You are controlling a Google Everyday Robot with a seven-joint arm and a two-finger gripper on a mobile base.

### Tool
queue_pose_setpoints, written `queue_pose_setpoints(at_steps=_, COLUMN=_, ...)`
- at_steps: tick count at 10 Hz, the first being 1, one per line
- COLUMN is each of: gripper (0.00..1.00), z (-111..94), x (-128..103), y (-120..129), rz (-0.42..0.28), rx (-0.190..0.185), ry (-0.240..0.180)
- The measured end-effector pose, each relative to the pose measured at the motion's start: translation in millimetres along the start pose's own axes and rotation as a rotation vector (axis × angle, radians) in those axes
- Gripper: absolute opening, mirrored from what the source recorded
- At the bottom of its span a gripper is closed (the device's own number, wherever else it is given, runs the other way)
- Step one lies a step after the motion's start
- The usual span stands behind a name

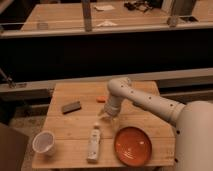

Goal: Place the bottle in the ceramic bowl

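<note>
A white bottle [93,143] lies on its side on the wooden table [75,125], cap end pointing away from the front edge. The orange ceramic bowl [133,145] sits just to its right, near the front edge, and holds nothing. My gripper [109,115] hangs at the end of the white arm [145,102], just above and behind the bottle's cap end and to the upper left of the bowl. Nothing shows between the gripper and the bottle.
A white cup [44,142] stands at the front left corner. A dark flat block [71,106] lies at the mid left. A small orange item [101,99] lies behind the gripper. A dark rail and counters run behind the table.
</note>
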Motion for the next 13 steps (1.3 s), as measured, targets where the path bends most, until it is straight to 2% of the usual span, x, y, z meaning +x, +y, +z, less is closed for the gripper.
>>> queue_pose_setpoints(at_steps=2, gripper=0.80, z=4.0, x=-4.5, y=3.4, rz=-0.016, rx=-0.001, ry=0.006)
queue_pose_setpoints(at_steps=3, gripper=0.80, z=3.6, x=-15.8, y=7.4, rz=-0.033, rx=-0.012, ry=0.018)
queue_pose_setpoints(at_steps=5, gripper=0.80, z=11.2, x=-37.7, y=7.5, rz=-0.034, rx=-0.010, ry=0.020)
queue_pose_setpoints(at_steps=7, gripper=0.80, z=13.4, x=-43.0, y=2.2, rz=-0.036, rx=0.005, ry=0.019)
queue_pose_setpoints(at_steps=9, gripper=0.80, z=12.1, x=-38.0, y=17.3, rz=-0.041, rx=-0.004, ry=0.020)
queue_pose_setpoints(at_steps=10, gripper=0.80, z=13.8, x=-43.6, y=20.9, rz=-0.051, rx=-0.015, ry=0.018)
queue_pose_setpoints(at_steps=13, gripper=0.80, z=19.3, x=-65.6, y=16.9, rz=-0.061, rx=-0.013, ry=0.015)
